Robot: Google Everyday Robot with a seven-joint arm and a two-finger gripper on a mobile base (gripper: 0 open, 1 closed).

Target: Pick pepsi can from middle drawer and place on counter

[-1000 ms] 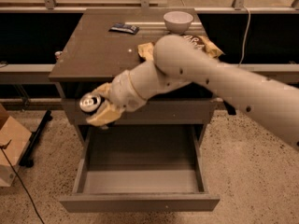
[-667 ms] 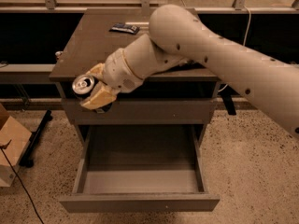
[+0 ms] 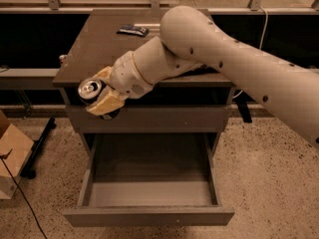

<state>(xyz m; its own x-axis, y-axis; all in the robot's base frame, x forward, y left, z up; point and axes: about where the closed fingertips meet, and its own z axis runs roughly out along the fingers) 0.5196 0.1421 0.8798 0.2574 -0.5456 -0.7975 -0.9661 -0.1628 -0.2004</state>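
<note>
My gripper (image 3: 99, 96) is shut on the pepsi can (image 3: 89, 89), whose silver top faces the camera. It holds the can in the air at the front left corner of the counter (image 3: 94, 49), level with its edge. The middle drawer (image 3: 149, 215) stands pulled open below, and its floor is bare. My white arm (image 3: 239, 59) crosses the right half of the counter and hides what lies behind it.
A flat dark wrapped bar (image 3: 133, 30) lies at the back of the counter. A closed grey drawer front (image 3: 149, 119) sits just under the counter. A cardboard box (image 3: 12, 153) and a black cable (image 3: 20, 198) are on the floor at left.
My gripper has lifted the can higher and a little toward the counter's front left corner. The arm has swung up and now covers the bowl and bag at the back right.
</note>
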